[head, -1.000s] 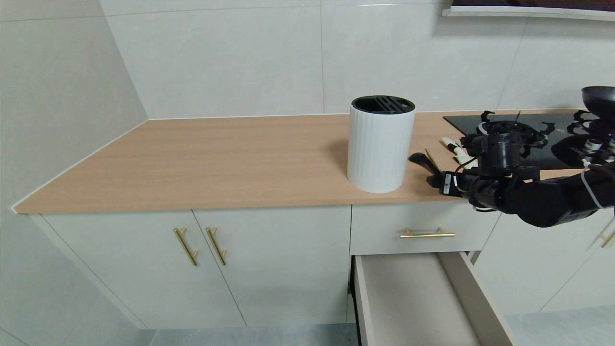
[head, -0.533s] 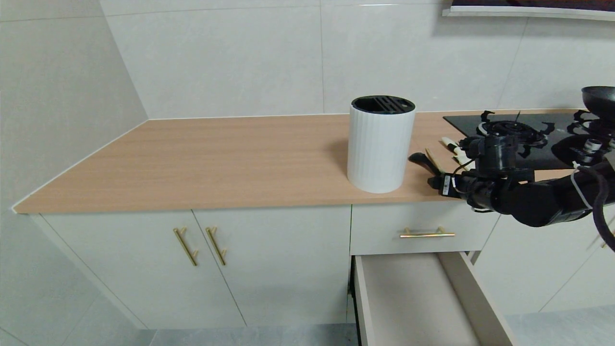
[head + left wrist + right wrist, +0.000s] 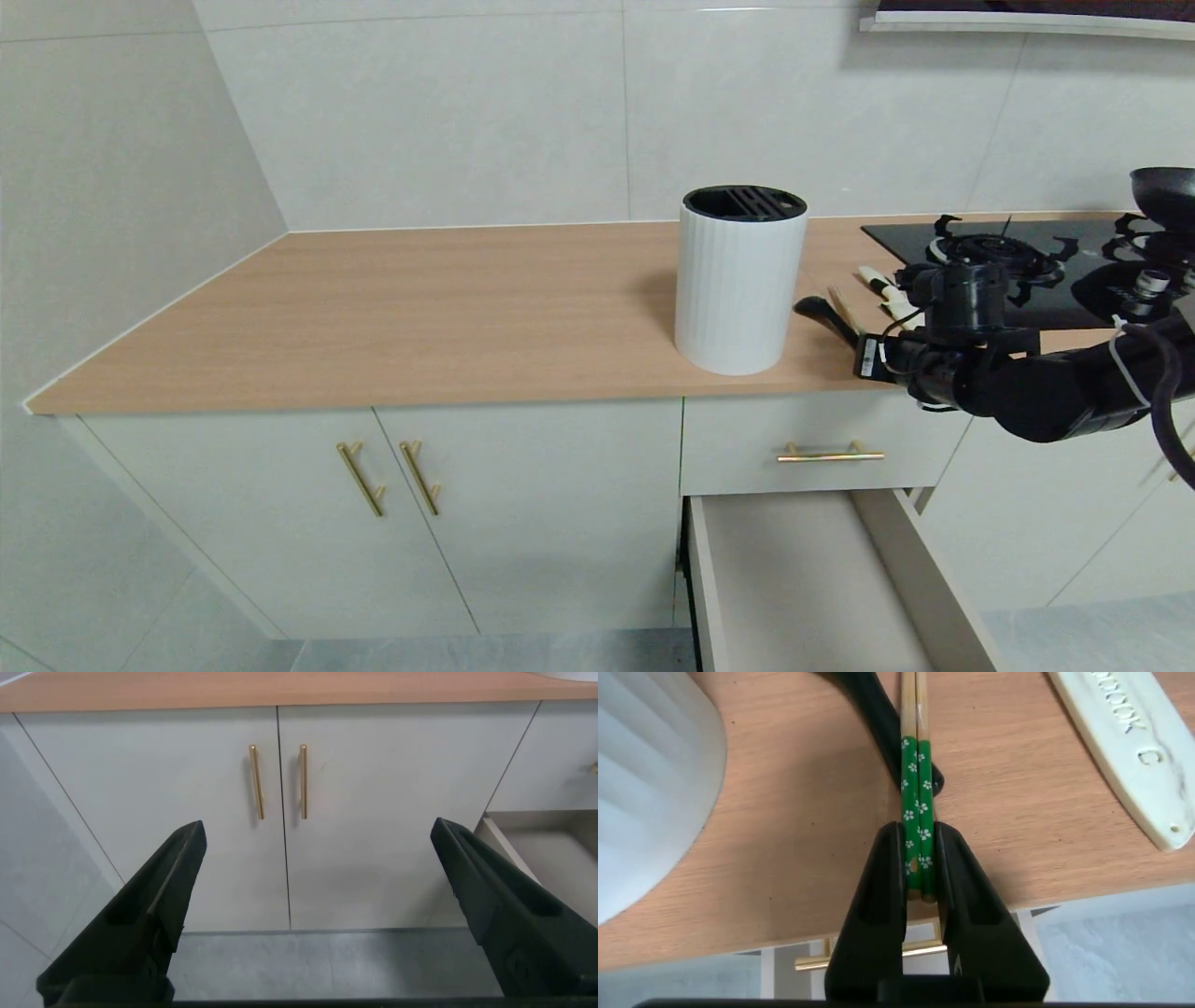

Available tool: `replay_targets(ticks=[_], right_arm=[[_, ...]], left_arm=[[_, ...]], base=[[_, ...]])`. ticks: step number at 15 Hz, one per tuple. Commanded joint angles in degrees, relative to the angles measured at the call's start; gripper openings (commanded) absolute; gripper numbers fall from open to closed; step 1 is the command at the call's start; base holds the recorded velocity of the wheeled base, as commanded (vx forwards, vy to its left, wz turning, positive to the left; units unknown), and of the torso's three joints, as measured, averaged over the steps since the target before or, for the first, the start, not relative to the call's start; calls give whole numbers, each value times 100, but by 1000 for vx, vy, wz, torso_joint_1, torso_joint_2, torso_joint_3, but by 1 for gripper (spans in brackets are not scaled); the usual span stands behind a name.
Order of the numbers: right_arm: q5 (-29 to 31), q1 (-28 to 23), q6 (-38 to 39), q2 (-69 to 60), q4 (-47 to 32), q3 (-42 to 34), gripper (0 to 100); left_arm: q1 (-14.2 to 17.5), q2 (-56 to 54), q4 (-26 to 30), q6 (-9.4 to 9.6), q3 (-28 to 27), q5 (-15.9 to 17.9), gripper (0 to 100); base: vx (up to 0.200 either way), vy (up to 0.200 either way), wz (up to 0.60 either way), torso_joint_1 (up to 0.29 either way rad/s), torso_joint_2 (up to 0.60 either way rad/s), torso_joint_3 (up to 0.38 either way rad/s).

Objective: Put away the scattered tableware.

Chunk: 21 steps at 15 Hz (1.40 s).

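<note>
- Right gripper (image 3: 921, 846) has its fingers pinched tight on the green flowery ends of the chopsticks (image 3: 915, 775), both sticks side by side in the grip.
- The chopsticks run away from the jaws across the counter (image 3: 420, 308), close to its front edge, and cross over a black utensil (image 3: 876, 719) lying there. Honestly can't tell if they're lifted off the wood yet or only gripped, since the angle is too flat.
- A white tool (image 3: 1125, 756) lies a bit off to the side, not touching them.
- The white holder (image 3: 740, 280) stands just beside the pile, slotted black top facing up. Below the counter a drawer (image 3: 803, 579) is pulled out.
- Left gripper (image 3: 318, 835) hangs low facing the cupboard doors (image 3: 280, 784), fingers spread wide, nothing in it.
- So I'd call this the grab step for the chopsticks. The next move probably needs a clean lift clear of the black utensil, then tipping the sticks upright to drop them in the holder. The drawer looks like the other option.
</note>
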<state>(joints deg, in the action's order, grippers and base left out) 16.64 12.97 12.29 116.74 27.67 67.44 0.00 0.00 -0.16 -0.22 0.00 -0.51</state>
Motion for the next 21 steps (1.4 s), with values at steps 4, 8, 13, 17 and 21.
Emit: replay_targets(ticks=[4, 8, 13, 17, 21], right_arm=[[50, -111, -16, -837, -51, -433, 0], [23, -84, -16, -1637, -544, -679, 0], [-1251, -84, -113, -3122, -1695, -1242, 0], [-1769, -40, -710, -3869, -3268, -1242, 0], [-2534, -40, -1194, -4247, -4130, -1242, 0]], left_arm=[[0, 0, -2, -4, 0, -2, 100], [0, 0, -2, -4, 0, -2, 100], [0, 0, -2, -4, 0, -2, 100], [0, 0, -2, -4, 0, -2, 100], [0, 0, -2, -4, 0, -2, 100]], base=[[0, 0, 0, 0, 0, 0], [0, 0, 0, 0, 0, 0], [0, 0, 0, 0, 0, 0], [0, 0, 0, 0, 0, 0], [0, 0, 0, 0, 0, 0]])
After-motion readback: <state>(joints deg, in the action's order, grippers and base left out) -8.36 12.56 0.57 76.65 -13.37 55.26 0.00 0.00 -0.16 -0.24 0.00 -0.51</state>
